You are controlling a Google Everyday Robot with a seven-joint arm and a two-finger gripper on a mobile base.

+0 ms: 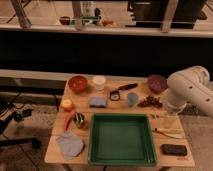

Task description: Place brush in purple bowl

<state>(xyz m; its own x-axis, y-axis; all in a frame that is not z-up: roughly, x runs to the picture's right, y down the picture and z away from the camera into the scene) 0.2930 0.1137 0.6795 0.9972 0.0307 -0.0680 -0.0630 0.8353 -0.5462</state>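
The brush (pixel 98 102) is a small light-blue block lying on the wooden table (pixel 57 145), left of centre, just behind the green tray. The purple bowl (pixel 157 83) stands at the table's back right corner. My white arm (pixel 192 90) comes in from the right, and its gripper (pixel 170 119) hangs over the right side of the table, in front of the purple bowl and far to the right of the brush. The gripper holds nothing that I can see.
A red bowl (pixel 78 83), a white cup (pixel 99 82), a black long-handled tool (pixel 121 91), a small blue cup (pixel 131 99) and dark grapes (pixel 149 102) sit along the back. A large green tray (pixel 122 139) fills the front centre. A grey-blue cloth (pixel 70 145) lies front left, a black block (pixel 174 149) front right.
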